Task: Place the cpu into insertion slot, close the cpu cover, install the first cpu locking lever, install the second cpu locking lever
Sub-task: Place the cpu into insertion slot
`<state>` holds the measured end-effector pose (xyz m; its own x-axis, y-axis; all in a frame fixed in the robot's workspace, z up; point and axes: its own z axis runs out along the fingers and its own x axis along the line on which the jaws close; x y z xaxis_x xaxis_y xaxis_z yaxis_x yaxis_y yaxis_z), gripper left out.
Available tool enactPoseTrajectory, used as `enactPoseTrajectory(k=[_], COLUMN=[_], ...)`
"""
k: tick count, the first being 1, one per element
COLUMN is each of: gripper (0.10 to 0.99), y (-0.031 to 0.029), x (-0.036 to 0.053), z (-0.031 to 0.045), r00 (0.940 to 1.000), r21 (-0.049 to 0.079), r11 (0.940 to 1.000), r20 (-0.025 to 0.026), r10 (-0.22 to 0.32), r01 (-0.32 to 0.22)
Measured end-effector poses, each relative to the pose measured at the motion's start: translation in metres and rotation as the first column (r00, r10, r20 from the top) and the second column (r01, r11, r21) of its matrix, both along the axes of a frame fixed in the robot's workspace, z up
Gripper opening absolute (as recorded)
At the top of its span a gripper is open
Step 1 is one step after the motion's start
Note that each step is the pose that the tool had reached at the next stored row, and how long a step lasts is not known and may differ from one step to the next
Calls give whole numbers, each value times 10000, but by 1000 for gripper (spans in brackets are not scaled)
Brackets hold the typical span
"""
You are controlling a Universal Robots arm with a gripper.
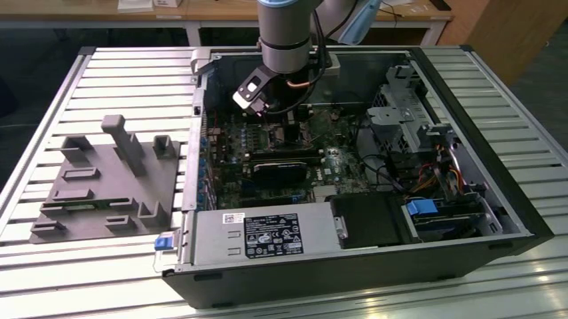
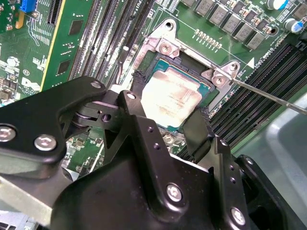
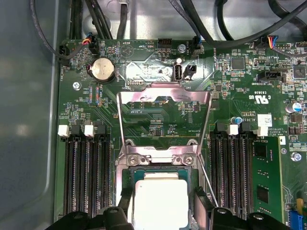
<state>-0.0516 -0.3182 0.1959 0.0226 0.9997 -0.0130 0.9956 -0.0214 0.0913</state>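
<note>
gripper [image 3: 162, 199]: jaws spread, astride the cpu, slight gap each side
cpu [image 3: 160, 206]: lying in slot [image 2: 165, 62]
cover [image 3: 163, 96]: flipped open
exterior view: gripper at 12 o'clock from black block [image 1: 279, 174]

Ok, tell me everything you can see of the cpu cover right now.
In the first wrist view the cpu cover is a thin, shiny silver metal frame with a large cut-out middle, through which the green motherboard shows. It is swung open, back from the insertion slot, and joined to the slot's metal rim along its hinged edge. It does not lie over the cpu, which sits uncovered in the slot.
</note>
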Motion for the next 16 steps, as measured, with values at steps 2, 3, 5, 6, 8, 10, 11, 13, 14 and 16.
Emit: enactPoseTrajectory(k=[2,3,5,6,8,10,11,13,14,16], gripper=[604,604,604,604,604,604,604,604,604,604], y=[0,0,-1,0,0,0,1,0,0,0], x=[0,0,0,0,0,0,0,0,0,0], z=[0,0,7,13,31,37,37,39,40,40], r00=[10000,10000,10000,10000,10000,10000,10000,10000,10000,10000], r21=[1,2,0,1,3,4,5,3,3,3], r11=[10000,10000,10000,10000,10000,10000,10000,10000,10000,10000], r20=[0,0,-1,-1,0,1,2,1,1,1], r10=[0,0,0,0,0,0,0,0,0,0], r01=[0,0,0,0,0,0,0,0,0,0])
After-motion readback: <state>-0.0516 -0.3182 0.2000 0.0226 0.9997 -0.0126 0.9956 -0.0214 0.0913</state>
